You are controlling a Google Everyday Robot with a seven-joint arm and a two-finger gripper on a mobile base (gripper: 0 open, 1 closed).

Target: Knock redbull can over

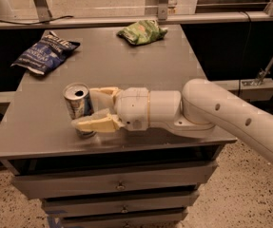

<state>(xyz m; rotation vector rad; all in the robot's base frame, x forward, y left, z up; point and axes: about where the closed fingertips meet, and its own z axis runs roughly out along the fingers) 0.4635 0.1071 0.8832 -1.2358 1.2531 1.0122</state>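
Observation:
The redbull can [78, 104] stands upright near the front left of the grey table [126, 65]. It is slim, blue and silver, with a silver top. My gripper [91, 109] reaches in from the right on a white arm. Its two cream fingers are open and straddle the can: one finger [94, 124] lies in front of the can's lower part, the other [102, 92] lies behind it. The fingers look to be touching or nearly touching the can.
A dark blue snack bag [44, 52] lies at the back left of the table. A green snack bag [141, 31] lies at the back middle. The table's front edge is just below the can. Drawers sit under the table.

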